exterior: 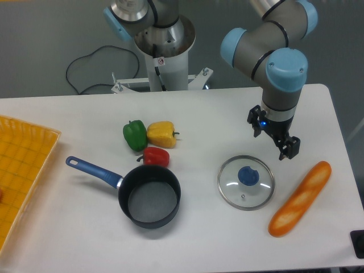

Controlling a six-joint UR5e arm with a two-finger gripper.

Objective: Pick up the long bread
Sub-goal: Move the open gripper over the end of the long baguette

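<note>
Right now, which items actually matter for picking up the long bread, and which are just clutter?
Belongs to the job:
long bread
gripper

Just lying about:
glass lid
black saucepan
green pepper
yellow pepper
red pepper
yellow tray

The white tabletop (68,227) carries the long bread (300,199) at right, a glass lid (246,182) beside it, a dark saucepan (149,197), 3 bell peppers, green (134,135), yellow (161,134), red (156,156), and an orange tray (23,170) at left.
</note>
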